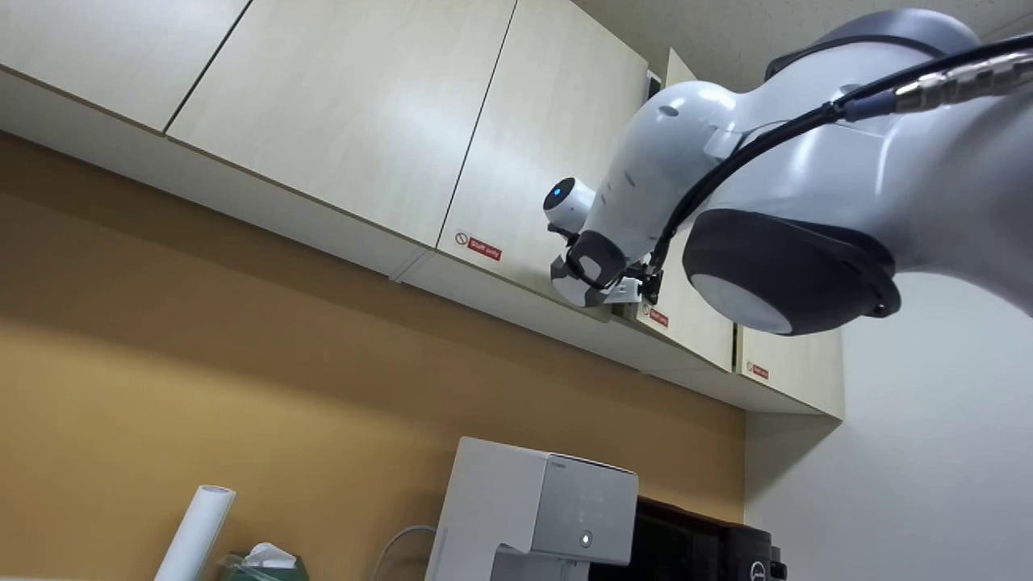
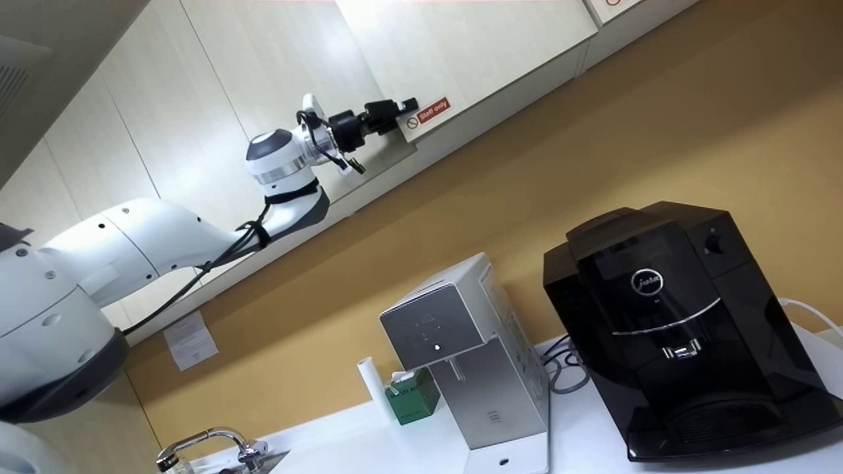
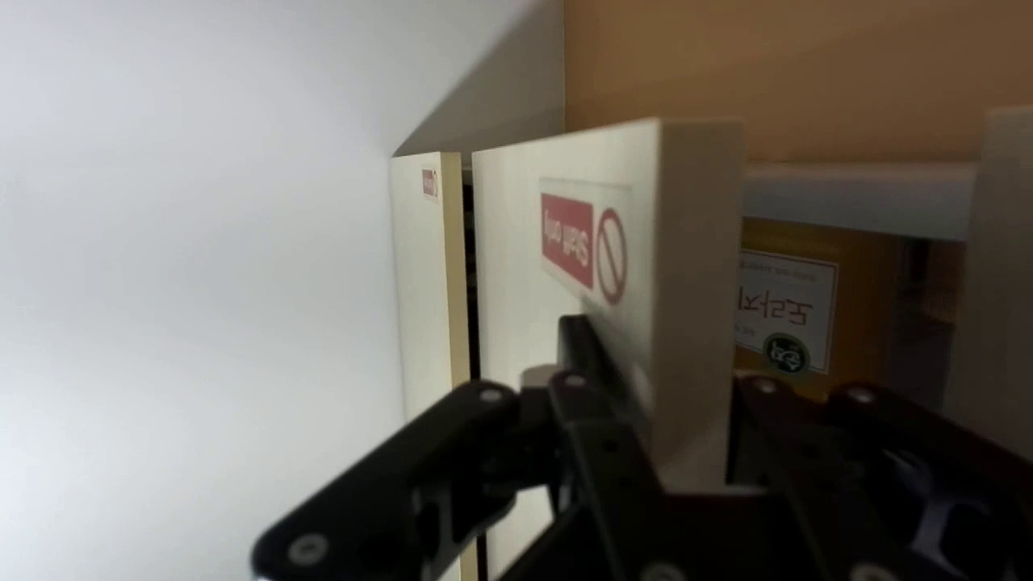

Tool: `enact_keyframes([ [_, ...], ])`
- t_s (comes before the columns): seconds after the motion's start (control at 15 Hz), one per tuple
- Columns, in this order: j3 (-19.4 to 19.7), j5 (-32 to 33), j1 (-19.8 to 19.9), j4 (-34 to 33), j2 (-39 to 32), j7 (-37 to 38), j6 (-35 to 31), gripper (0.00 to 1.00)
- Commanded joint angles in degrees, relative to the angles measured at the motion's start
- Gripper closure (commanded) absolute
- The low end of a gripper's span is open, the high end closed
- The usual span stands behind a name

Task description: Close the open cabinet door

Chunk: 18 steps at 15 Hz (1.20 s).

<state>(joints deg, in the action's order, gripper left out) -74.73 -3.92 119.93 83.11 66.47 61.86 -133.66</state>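
1. Cabinet door [image 3: 524, 274], mid-frame in the wrist view, stands ajar; steer it gently along its hinge arc.
2. Gripper [image 3: 668, 355], lower centre, straddles the free edge; whether it clamps, I cannot tell.
3. Inside finger [image 3: 779, 428], lower right, seems at risk of pinching; withdraw it before the gap narrows, then push from the outside.

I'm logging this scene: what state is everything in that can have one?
Flat, red-labelled beige cabinet door: ajar
Beige door left of it in both exterior views: looks shut
Black two-finger gripper: straddling the ajar door's edge; tightness unclear
Silver-grey dispenser: indicator light lit
Green tissue box: open, white tissue showing
Black coffee machine: power unclear
Chrome tap: flow unclear
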Motion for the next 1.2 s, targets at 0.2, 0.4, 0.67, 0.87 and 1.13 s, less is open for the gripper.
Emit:
enact_keyframes([
  [0.2,-1.97,-2.69,5.46,-6.13,-3.48,-4.78,-3.67,0.94],
  [0.4,-2.38,-3.77,5.26,-6.62,-4.27,-5.83,-3.13,0.94],
  [0.67,-3.23,-5.41,5.62,-7.03,-5.63,-8.2,-4.45,0.43],
  [0.87,-4.13,-7.33,5.42,-7.02,-8.59,-11.73,-4.68,0.24],
  [1.13,-6.19,-9.35,4.24,-6.63,-13.38,-16.32,-4.32,0.06],
])
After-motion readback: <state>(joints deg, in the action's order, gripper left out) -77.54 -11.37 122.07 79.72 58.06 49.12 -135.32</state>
